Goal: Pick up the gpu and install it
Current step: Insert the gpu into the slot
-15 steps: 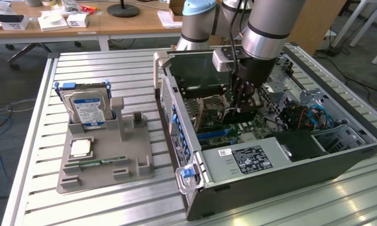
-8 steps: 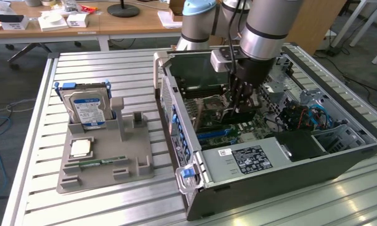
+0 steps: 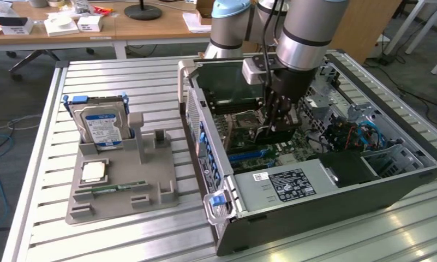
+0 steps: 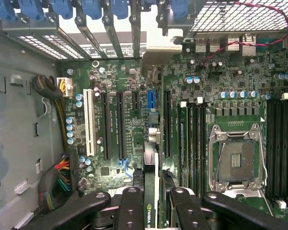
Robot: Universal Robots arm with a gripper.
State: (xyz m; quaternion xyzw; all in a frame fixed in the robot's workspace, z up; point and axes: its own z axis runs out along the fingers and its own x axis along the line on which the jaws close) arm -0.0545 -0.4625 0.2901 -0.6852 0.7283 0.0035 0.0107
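My gripper (image 3: 276, 123) reaches down into the open computer case (image 3: 226, 218), over the motherboard (image 3: 244, 139). It is shut on the gpu (image 4: 150, 165), a thin card seen edge-on between the black fingers (image 4: 132, 206), with a green logo on its edge. The card hangs above the motherboard (image 4: 134, 76), roughly in line with the short blue expansion slot (image 4: 152, 103). I cannot tell whether the card touches the board. In the exterior view the gpu (image 3: 275, 136) is a dark shape below the fingers.
Long black slots (image 4: 120, 124) and a white slot (image 4: 90, 122) lie beside the blue one; the open CPU socket (image 4: 235, 160) is further off. A grey fixture (image 3: 156, 188) at the exterior view's left holds a hard drive (image 3: 102, 125), a CPU (image 3: 94, 172) and a RAM stick (image 3: 120, 188).
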